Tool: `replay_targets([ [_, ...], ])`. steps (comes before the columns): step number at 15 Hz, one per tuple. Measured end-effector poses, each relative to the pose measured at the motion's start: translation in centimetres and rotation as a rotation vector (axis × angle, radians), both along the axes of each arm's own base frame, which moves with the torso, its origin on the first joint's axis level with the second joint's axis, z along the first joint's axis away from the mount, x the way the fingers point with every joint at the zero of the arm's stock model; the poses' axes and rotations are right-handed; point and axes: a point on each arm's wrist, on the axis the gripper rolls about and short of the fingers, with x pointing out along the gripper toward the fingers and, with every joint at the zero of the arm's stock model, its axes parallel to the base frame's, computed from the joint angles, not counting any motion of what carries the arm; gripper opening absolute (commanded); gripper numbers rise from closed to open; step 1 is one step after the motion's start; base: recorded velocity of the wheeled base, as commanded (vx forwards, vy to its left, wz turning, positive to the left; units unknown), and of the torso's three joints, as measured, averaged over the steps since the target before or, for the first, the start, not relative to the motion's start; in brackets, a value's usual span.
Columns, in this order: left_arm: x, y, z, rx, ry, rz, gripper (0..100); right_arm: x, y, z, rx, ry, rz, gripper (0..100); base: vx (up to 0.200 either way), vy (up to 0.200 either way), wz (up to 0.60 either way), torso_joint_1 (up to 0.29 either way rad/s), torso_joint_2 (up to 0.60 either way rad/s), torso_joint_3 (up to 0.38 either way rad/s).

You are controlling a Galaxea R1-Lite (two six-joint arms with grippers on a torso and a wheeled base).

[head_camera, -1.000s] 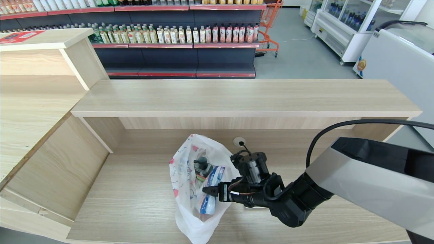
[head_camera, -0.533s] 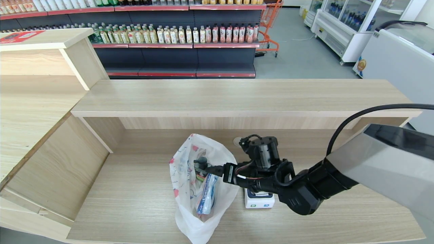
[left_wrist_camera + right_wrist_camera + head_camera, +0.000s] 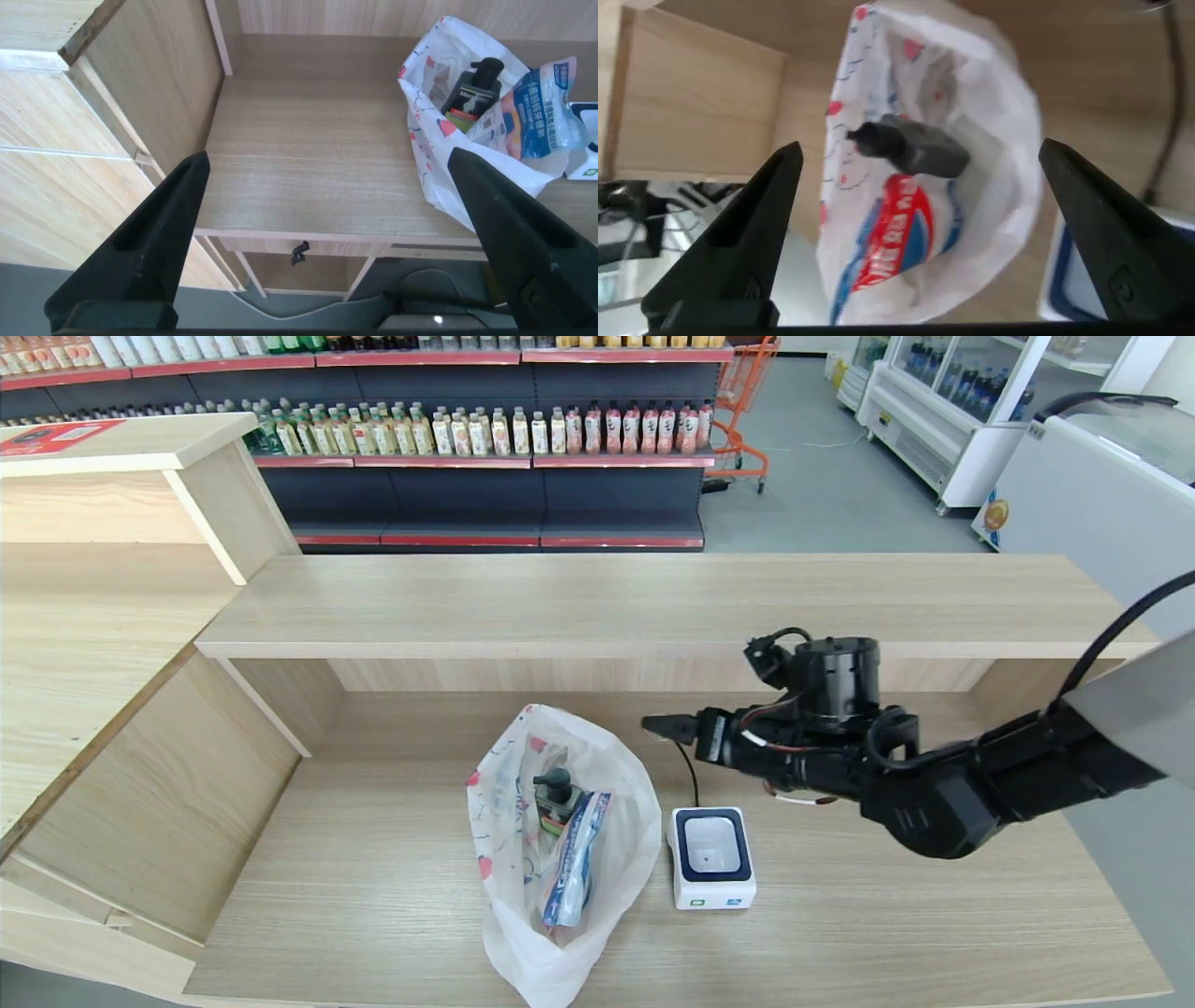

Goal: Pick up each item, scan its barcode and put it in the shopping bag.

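Note:
A white plastic shopping bag (image 3: pixel 509 859) with red marks stands open on the lower counter. In it are a dark pump bottle (image 3: pixel 556 792) and a blue-and-white packet (image 3: pixel 573 863). My right gripper (image 3: pixel 665 726) hangs open and empty above the counter, to the right of the bag and behind the scanner (image 3: pixel 711 857). In the right wrist view the gripper (image 3: pixel 920 149) looks down on the bag (image 3: pixel 999 121), the bottle (image 3: pixel 920 149) and the packet (image 3: pixel 896 233). My left gripper (image 3: pixel 329 159) is open and empty, off the counter's near edge, with the bag (image 3: pixel 434 149) farther off.
A black cable (image 3: pixel 689 770) runs from the scanner to a hole in the back of the counter. A raised wooden shelf (image 3: pixel 653 607) spans the back, and a slanted side wall (image 3: pixel 159 812) closes the left. Bare counter (image 3: pixel 934 915) lies right of the scanner.
My right gripper has drawn up and back to the right, away from the bag's mouth, uncovering the scanner. The packet has stayed in the bag.

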Motion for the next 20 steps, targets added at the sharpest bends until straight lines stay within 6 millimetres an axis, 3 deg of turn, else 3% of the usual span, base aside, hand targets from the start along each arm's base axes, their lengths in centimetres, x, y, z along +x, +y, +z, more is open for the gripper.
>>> replay_targets([
  [2,0.0,0.0,0.0,0.000,0.000,0.000,100,-0.3,-4.0,1.3,-0.125,-0.099,-0.048,100,0.000,0.000,0.00,0.000,0.00,0.000],
  [4,0.0,0.0,0.0,0.000,0.000,0.000,100,-1.9,-7.9,2.4,-0.239,-0.171,-0.097,100,0.000,0.000,0.00,0.000,0.00,0.000],
  [6,0.0,0.0,0.0,0.000,0.000,0.000,100,-5.0,-12.2,2.8,-0.344,-0.201,-0.166,100,0.000,0.000,0.00,0.000,0.00,0.000],
  [9,0.0,0.0,0.0,0.000,0.000,0.000,100,-11.0,-16.4,2.9,-0.421,-0.210,-0.270,100,0.000,0.000,0.00,0.000,0.00,0.000],
  [11,0.0,0.0,0.0,0.000,0.000,0.000,100,-15.8,-17.8,2.1,-0.444,-0.207,-0.326,100,0.000,0.000,0.00,0.000,0.00,0.000],
  [15,0.0,0.0,0.0,0.000,0.000,0.000,100,-25.6,-18.3,-0.1,-0.493,-0.232,-0.402,100,0.000,0.000,0.00,0.000,0.00,0.000],
  [18,0.0,0.0,0.0,0.000,0.000,0.000,100,-31.4,-18.3,-2.6,-0.521,-0.275,-0.471,100,0.000,0.000,0.00,0.000,0.00,0.000],
  [20,0.0,0.0,0.0,0.000,0.000,0.000,100,-33.9,-18.3,-4.3,-0.524,-0.344,-0.504,100,0.000,0.000,0.00,0.000,0.00,0.000],
])
